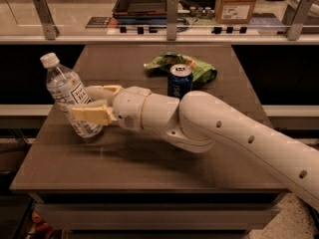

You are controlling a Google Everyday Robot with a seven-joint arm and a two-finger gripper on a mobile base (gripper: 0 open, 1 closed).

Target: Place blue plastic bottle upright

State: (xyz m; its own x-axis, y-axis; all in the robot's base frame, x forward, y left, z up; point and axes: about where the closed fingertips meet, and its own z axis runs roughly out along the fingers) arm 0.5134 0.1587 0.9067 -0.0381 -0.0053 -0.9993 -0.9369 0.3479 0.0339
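The hand [83,102] was clenched around the blue plastic bottle [62,86] near the table's [149,176] left edge. The bottle leaned slightly, its base seemingly touching the surface. Straightening it and letting go were left to do.

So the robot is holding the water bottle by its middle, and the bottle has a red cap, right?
Not quite. The gripper, over the table's left side, does hold the blue plastic bottle by its middle, but the cap is white, not red. The camera view shows it.
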